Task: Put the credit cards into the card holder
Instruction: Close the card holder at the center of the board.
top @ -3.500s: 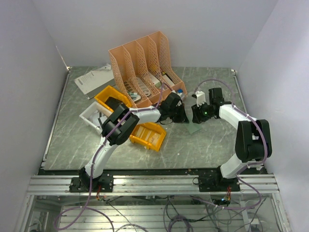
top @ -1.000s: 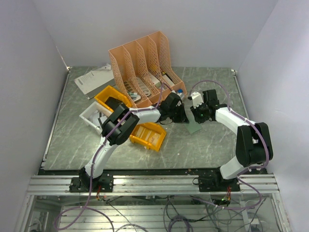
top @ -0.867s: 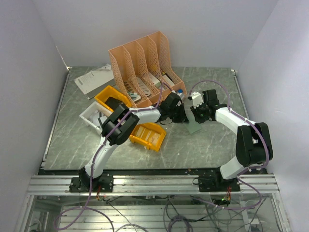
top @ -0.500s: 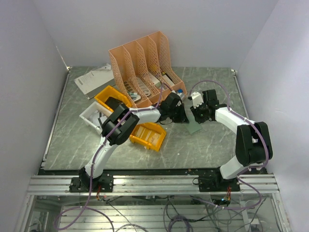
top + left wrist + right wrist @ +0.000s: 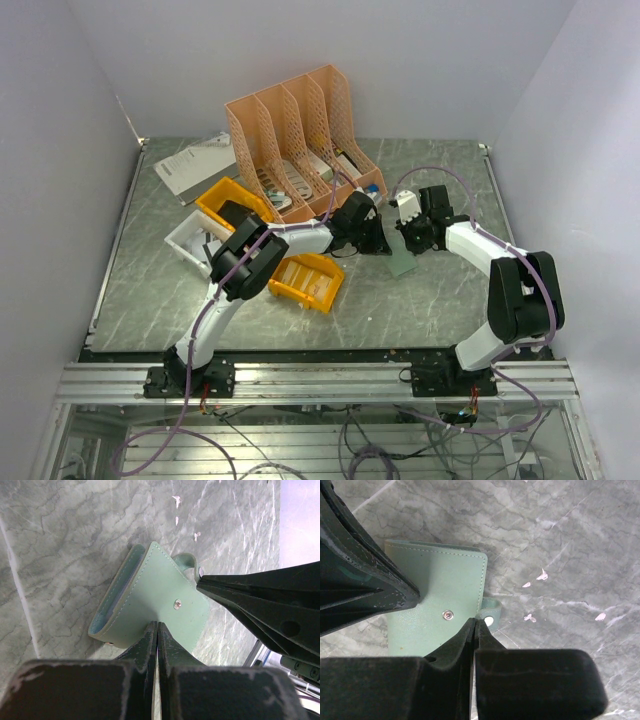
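The card holder (image 5: pixel 402 263) lies on the table, grey-green with a round stud (image 5: pixel 177 604). Its blue inside shows at one slightly raised edge (image 5: pixel 106 616), and its strap (image 5: pixel 489 614) sticks out at the side. My left gripper (image 5: pixel 377 244) is shut, its tips (image 5: pixel 156 625) touching the holder's edge. My right gripper (image 5: pixel 409 243) is shut, its tips (image 5: pixel 474 622) resting on the holder beside the strap. The holder also shows in the right wrist view (image 5: pixel 440 585). No card shows in the wrist views. Pale flat pieces lie in a yellow bin (image 5: pixel 308 281); I cannot tell if they are cards.
A peach file rack (image 5: pixel 300 135) stands at the back. A second yellow bin (image 5: pixel 225 200) and a white tray (image 5: pixel 190 238) lie to the left. A paper sheet (image 5: pixel 195 163) lies at the back left.
The right gripper has closed and turned a little at the card holder since 3.5 s ago. Over the last second both arms have hardly moved.
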Motion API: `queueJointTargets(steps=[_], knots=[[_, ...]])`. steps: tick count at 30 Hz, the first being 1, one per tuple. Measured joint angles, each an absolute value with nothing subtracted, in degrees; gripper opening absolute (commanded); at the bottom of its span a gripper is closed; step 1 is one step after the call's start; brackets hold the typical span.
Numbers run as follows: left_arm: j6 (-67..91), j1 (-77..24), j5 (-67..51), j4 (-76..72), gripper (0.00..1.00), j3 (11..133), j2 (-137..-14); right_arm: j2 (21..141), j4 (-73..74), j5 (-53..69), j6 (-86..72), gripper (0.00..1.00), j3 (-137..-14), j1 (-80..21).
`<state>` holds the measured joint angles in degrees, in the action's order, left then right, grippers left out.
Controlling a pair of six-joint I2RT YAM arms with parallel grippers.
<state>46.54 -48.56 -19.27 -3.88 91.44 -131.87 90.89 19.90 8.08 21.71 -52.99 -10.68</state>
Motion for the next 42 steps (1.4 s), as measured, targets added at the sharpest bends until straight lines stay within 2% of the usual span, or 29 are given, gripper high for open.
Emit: queueJointTargets(steps=[7, 9, 12, 19, 25, 32, 37, 42], knots=[[46.52, -48.56, -19.29, -3.88, 0.07, 91.44, -131.87, 90.32, 19.97, 11.25, 21.23, 0.00, -52.99, -9.30], [46.52, -48.56, -19.31, -3.88, 0.07, 91.44, -131.87, 89.89, 19.97, 12.19, 21.04, 0.17, -52.99, -8.67], [46.52, -48.56, -19.33, -3.88, 0.07, 91.44, -131.87, 89.17, 19.99, 12.82, 21.10, 0.30, -52.99, -8.32], [46.52, -48.56, -19.35, -3.88, 0.07, 91.44, -131.87, 87.13, 19.84, 12.99, 21.98, 0.39, -52.80, -8.40], [46.52, -48.56, -19.46, -3.90, 0.07, 91.44, -131.92, 87.72, 19.75, 11.27, 22.28, 0.41, -52.80, -10.00], [46.52, -48.51, -19.62, -3.99, 0.07, 91.44, -131.92, 89.56, 19.57, 9.28, 22.63, 0.39, -52.80, -11.20], [46.52, -48.51, -19.66, -4.01, 0.07, 91.44, -131.92, 91.00, 19.55, 7.18, 22.74, 0.27, -52.80, -12.03], [46.54, -48.51, -19.68, -4.03, 0.07, 91.44, -131.92, 91.02, 19.46, 6.11, 22.94, 0.09, -52.80, -12.29]])
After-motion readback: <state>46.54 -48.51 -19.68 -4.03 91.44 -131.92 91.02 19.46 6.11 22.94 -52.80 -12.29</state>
